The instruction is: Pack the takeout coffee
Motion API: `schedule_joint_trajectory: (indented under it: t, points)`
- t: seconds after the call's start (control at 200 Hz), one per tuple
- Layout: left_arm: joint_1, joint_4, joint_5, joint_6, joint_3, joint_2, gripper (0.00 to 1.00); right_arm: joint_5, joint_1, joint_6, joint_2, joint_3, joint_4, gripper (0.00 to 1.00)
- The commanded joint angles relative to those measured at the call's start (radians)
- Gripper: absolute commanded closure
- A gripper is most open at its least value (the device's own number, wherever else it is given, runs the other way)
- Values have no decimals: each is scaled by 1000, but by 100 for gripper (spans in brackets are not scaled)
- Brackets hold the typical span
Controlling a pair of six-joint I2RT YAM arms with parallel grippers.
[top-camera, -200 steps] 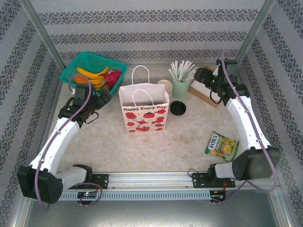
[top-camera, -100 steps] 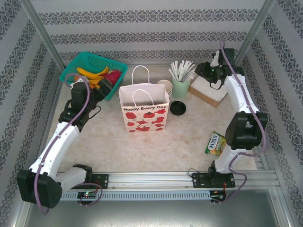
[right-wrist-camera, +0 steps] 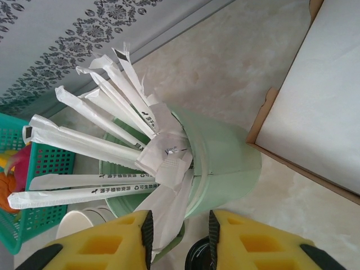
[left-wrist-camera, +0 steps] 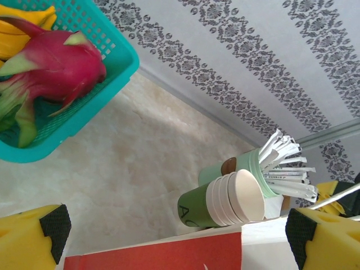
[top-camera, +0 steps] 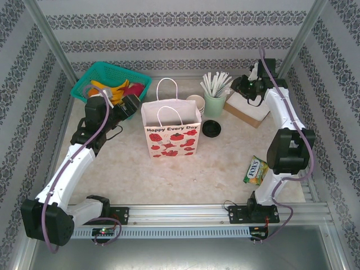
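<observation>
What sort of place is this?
Probably a mock takeout counter inside a robot test booth: a green paper cup stack, a mint cup of wrapped straws and a Happy Every Day paper bag sit on a marble-look table.

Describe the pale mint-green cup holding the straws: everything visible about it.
The mint-green cup is pale, smooth and matte, plastic or coated paper by its look. It stands upright on the table near the back wall, between a stack of paper cups and a cardboard box, right up against the box. White paper-wrapped straws fill it and fan out over its rim. A black lid lies on the table on its near side.
</observation>
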Motion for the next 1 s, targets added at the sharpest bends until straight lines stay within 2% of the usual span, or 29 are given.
schedule_joint_trajectory:
  t: [0.0,0.385,0.699,0.999]
  points:
    - [11,22,14,35,30,-2,0,-31,16,5,18,39,7,68]
    - [11,30,-3,32,22,-2,0,-3,22,-14,-21,10,-5,100]
    - [11,43,5,49,23,-8,1,96,24,-120,-150,-45,1,100]
    - [11,32,103,157,70,-4,0,49,29,-304,-247,-32,-74,100]
